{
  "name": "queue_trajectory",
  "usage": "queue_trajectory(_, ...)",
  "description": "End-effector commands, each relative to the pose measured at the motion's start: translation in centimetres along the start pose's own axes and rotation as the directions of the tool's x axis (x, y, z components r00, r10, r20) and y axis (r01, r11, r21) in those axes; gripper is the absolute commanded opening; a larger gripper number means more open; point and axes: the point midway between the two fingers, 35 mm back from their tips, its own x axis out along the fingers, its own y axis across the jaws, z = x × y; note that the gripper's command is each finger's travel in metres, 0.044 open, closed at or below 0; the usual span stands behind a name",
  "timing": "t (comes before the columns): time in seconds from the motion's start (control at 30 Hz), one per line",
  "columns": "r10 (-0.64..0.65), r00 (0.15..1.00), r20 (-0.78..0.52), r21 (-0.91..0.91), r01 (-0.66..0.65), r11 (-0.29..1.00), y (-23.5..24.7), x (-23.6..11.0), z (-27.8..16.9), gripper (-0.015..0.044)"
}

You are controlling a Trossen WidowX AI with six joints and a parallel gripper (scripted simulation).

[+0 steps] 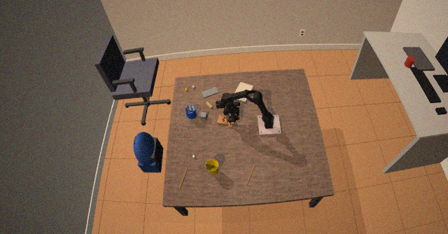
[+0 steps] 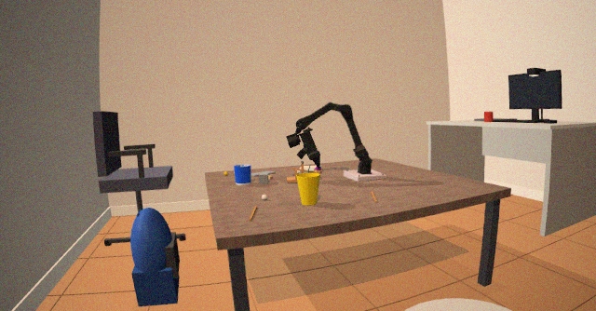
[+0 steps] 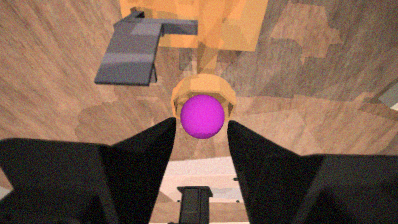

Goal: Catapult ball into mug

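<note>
Wrist – no writing legible; ball (image 3: 202,116) over catapult (image 3: 202,95) cup.

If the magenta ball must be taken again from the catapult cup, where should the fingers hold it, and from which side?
Grip the magenta ball across its widest middle, coming straight down from above. It sits in the catapult's orange cup, whose rim hides its lower part. The gripper is open, its fingers apart from the ball.

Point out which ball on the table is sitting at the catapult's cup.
The magenta ball, between the claw's tips, right over the orange cup. The white balls and the yellow one lie loose on the table, far from it.
</note>
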Motion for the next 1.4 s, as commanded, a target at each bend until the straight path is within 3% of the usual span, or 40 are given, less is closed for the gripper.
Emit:
queue_trajectory(0.0, 0.0, 1.0, 0.006, 0.0, 0.0, 1.0, 0.0, -0.3, -0.1, 0.0263)
queue_trajectory(0.23, -0.004, 0.976, 0.216, 0.003, 0.003, 1.0, 0.0, -8.7, -3.5, 0.044)
queue_trajectory(0.33, -0.005, 0.965, 0.263, 0.004, 0.004, 1.0, 0.0, -10.4, -4.7, 0.044)
queue_trajectory(0.4, -0.003, 0.968, 0.251, 0.003, 0.002, 1.0, 0.1, -9.3, -3.0, 0.044)
queue_trajectory(0.73, -0.007, 0.825, 0.565, 0.019, -0.005, 1.0, -0.1, -13.4, 6.1, 0.044)
queue_trajectory(1.0, -0.007, 0.635, 0.772, 0.025, -0.019, 0.999, -0.1, -18.2, 12.5, 0.044)
queue_trajectory(1.37, -0.004, 0.303, 0.953, 0.018, -0.044, 0.999, -0.1, -26.1, 19.1, 0.044)
